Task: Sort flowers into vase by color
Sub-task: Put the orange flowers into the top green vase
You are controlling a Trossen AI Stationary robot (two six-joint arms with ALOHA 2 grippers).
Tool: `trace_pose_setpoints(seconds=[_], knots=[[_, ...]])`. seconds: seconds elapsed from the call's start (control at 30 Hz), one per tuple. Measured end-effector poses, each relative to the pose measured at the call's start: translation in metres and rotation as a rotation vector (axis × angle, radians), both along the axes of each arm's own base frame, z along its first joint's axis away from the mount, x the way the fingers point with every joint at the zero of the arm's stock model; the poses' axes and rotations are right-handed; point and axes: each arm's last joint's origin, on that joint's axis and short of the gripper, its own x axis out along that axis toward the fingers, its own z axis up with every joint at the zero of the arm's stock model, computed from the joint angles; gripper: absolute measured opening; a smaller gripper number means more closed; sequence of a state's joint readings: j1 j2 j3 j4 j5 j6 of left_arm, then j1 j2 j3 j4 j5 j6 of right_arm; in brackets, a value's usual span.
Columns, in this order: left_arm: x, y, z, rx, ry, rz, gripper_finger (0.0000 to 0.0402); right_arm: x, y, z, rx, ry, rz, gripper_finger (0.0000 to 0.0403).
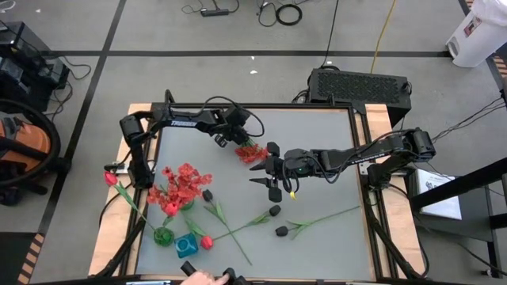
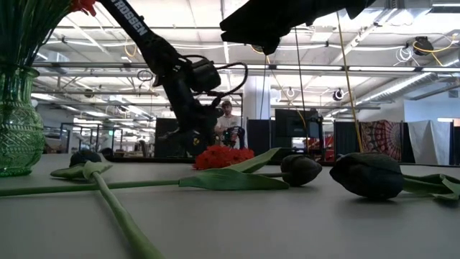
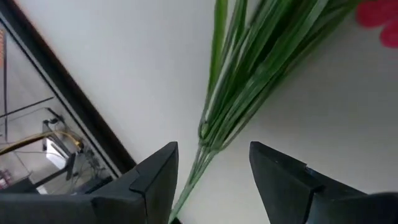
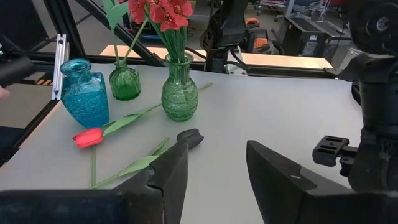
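Note:
A frilly red clustered flower (image 1: 250, 151) lies on the table beyond its middle; its bloom (image 2: 223, 157) rests on the surface. My left gripper (image 1: 224, 138) is low over its stem end, open. In the left wrist view the green stems (image 3: 242, 87) run between the two fingers (image 3: 211, 149), and no touch shows. My right gripper (image 1: 268, 168) hovers open above the table's middle, raised high in the low view (image 2: 266, 29). A green glass vase (image 4: 179, 93) holds several red blooms (image 1: 184, 184). Black buds (image 1: 274, 210) (image 1: 281, 231) and a red tulip (image 4: 90, 137) lie on the table.
A blue vase (image 4: 84, 93) and a small green vase (image 4: 124, 81) stand near the table's near left corner beside the taller green vase. Long stems and leaves (image 2: 215, 180) lie across the near half. A person's hand (image 1: 202, 279) shows at the near edge.

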State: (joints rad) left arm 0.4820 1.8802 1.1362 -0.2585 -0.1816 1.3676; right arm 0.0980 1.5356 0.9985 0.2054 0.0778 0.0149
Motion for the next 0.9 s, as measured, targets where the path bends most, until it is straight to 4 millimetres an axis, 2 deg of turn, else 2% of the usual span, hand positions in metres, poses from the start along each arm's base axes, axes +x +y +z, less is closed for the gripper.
trace_pose_setpoints(seconds=[0.2, 0.43, 0.9], knots=[[0.003, 0.0, -0.014, -0.02, 0.027, -0.014, 0.0205, 0.0, 0.0, 0.0, 0.0, 0.0, 0.0, 0.0155], [0.014, 0.006, -0.007, -0.01, -0.012, -0.018, 0.0201, 0.0, 0.0, 0.0, 0.0, 0.0, 0.0, 0.0155], [0.019, 0.005, -0.001, -0.032, -0.054, -0.01, 0.0074, 0.0, 0.0, 0.0, 0.0, 0.0, 0.0, 0.0155]])
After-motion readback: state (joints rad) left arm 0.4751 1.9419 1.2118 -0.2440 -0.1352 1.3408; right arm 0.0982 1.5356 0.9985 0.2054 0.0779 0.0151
